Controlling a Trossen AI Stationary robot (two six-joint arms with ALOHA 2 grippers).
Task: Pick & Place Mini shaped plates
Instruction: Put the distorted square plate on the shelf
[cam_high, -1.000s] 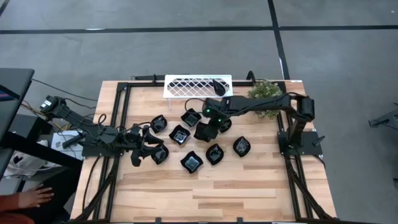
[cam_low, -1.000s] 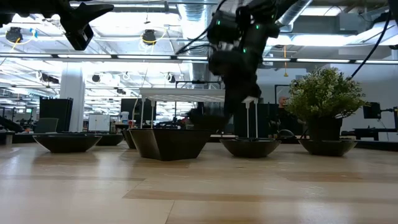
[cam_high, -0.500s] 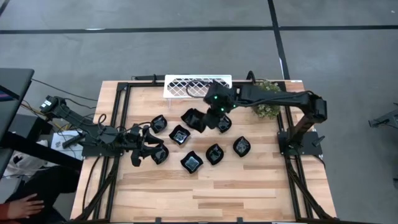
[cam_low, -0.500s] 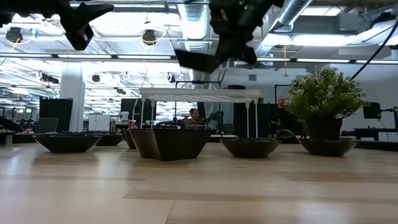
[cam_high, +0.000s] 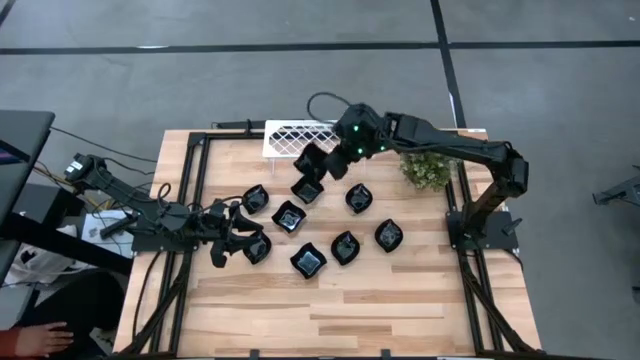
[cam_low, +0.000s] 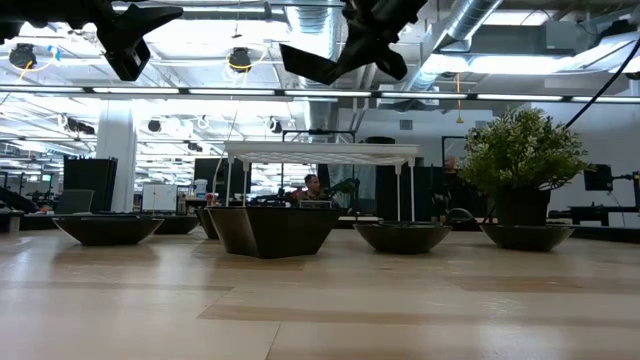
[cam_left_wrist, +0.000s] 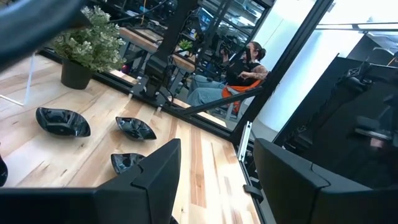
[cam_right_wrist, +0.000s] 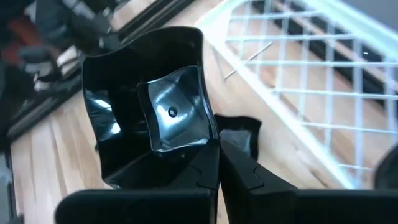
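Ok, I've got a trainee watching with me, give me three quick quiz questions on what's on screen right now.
1. True or false: the right gripper holds a wavy-edged square plate.
2. The held plate hangs beside which thing? A) white lattice tray B) potted plant
3. Fill in: the left gripper, near the table's left side, is ____.

Key: 1 true; 2 A; 3 open
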